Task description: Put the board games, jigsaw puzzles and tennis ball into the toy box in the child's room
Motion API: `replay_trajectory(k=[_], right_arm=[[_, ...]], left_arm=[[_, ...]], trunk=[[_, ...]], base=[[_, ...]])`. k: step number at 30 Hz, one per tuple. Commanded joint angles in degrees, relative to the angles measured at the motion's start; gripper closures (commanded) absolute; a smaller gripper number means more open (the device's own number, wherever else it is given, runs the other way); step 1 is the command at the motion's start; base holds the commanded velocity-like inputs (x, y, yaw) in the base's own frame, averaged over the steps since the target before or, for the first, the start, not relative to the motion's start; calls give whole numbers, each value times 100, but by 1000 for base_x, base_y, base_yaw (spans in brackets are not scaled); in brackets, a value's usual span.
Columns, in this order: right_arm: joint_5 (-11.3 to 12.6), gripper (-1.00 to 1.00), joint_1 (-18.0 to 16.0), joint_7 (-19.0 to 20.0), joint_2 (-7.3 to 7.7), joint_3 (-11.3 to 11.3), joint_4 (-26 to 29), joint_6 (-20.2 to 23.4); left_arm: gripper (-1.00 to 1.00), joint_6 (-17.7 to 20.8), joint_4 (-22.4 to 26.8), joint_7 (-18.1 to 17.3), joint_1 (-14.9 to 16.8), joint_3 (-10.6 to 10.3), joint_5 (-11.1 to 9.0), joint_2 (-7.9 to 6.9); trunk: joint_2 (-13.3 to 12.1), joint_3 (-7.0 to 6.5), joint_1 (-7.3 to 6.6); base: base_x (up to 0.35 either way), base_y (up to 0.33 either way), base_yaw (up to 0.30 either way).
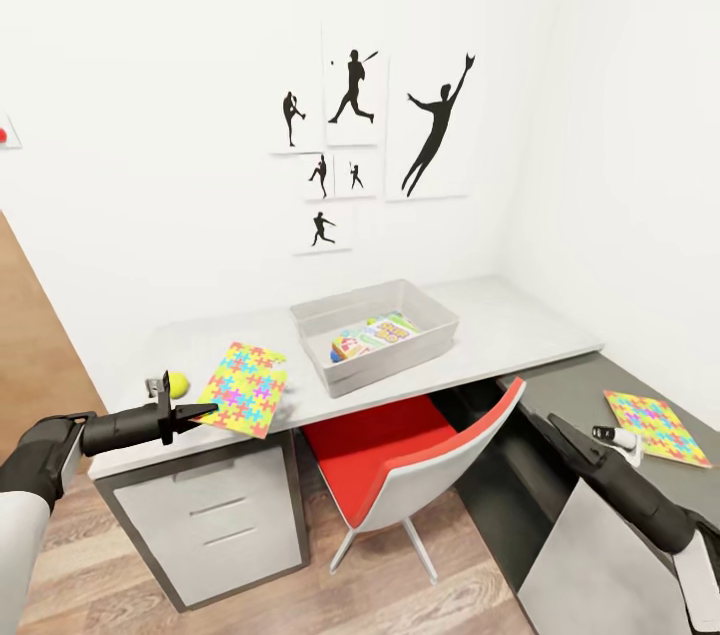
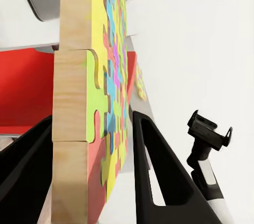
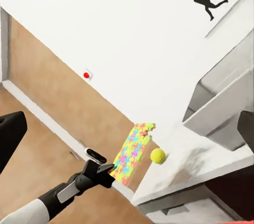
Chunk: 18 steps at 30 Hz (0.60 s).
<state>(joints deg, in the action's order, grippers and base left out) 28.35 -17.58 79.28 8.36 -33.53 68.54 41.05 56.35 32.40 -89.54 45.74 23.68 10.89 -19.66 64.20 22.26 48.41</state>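
In left gripper [image 1: 200,412]: jigsaw puzzle [image 1: 245,387].

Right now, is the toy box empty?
No. The toy box already holds colourful game boxes on its floor. One puzzle is at the left gripper; the ball is on the table.

The toy box [image 1: 377,334] sits mid-table [image 1: 510,325] with board games [image 1: 372,335] inside, maybe two. A jigsaw puzzle [image 1: 243,388] is in the left gripper and a tennis ball [image 1: 179,383] lies near the left edge.
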Motion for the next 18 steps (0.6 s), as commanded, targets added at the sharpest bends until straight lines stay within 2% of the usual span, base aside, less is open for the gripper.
replay_trajectory(k=[1, 6, 8, 11, 18], right_arm=[[13, -100, -5, -85, 0, 1, -14, 35], [13, -100, -9, -1191, 58, -6, -29, 20], [43, -100, -9, -1471, 81, -15, -22, 59], [49, -100, -9, -1611, 64, -8, 25, 180], [71, -100, -9, -1613, 20, 9, 262, 233]], left_arm=[[100, 60, 3, -46, 5, 23, 62, 2], [100, 60, 3, -46, 5, 23, 62, 4], [100, 60, 3, -46, 5, 23, 62, 5], [100, 60, 3, -46, 5, 23, 62, 5], [100, 60, 3, -46, 5, 23, 62, 6]], trunk=[[-37, -12, -22], [-238, -102, -132], [-318, -138, -176], [-438, -192, -242], [-719, -317, -396]], base=[[0, 0, 0], [0, 0, 0], [0, 0, 0], [0, 0, 0], [-7, 0, 0]])
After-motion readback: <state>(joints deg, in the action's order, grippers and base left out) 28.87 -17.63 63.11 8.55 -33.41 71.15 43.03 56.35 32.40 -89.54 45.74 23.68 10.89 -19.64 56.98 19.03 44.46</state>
